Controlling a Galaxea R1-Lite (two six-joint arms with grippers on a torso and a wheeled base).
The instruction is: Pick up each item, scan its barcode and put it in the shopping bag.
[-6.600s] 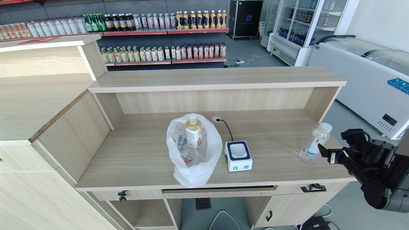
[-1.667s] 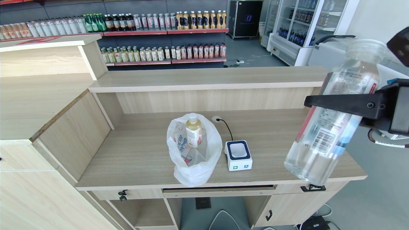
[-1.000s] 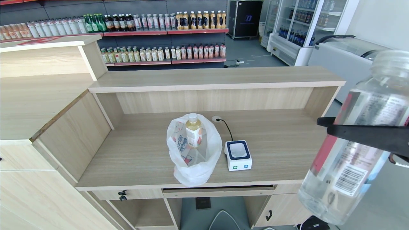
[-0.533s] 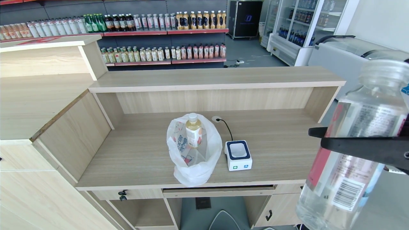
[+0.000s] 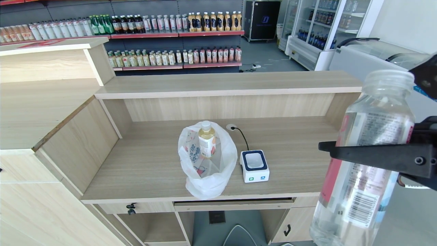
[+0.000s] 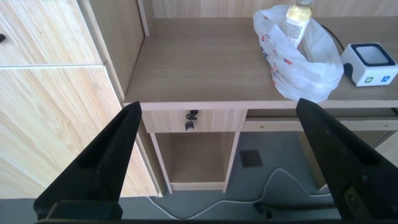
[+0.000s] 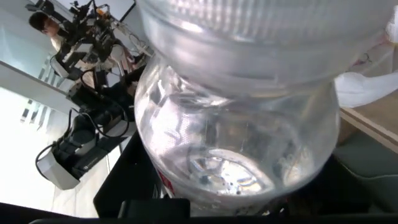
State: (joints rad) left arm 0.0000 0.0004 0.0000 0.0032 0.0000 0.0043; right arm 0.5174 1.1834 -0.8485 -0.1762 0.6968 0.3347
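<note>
Counter (image 5: 300, 150): shopping bag (image 5: 208, 181) at middle, tea bottle (image 5: 207, 140) upright inside. Water bottle (image 5: 368, 191) aloft off counter's right end, clamped mid-body in my right gripper (image 5: 372, 155), neck up, slightly tilted, barcode low on label. Scanner (image 5: 254, 166) just right of bag, window up: lies left of and below bottle. My left gripper (image 6: 219, 112) has fingers apart, empty.

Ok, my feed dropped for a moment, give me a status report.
Right gripper shut on water bottle, held off the counter. Left gripper open, raised in front of counter. Tea bottle in shopping bag; barcode scanner uncovered beside it.
</note>
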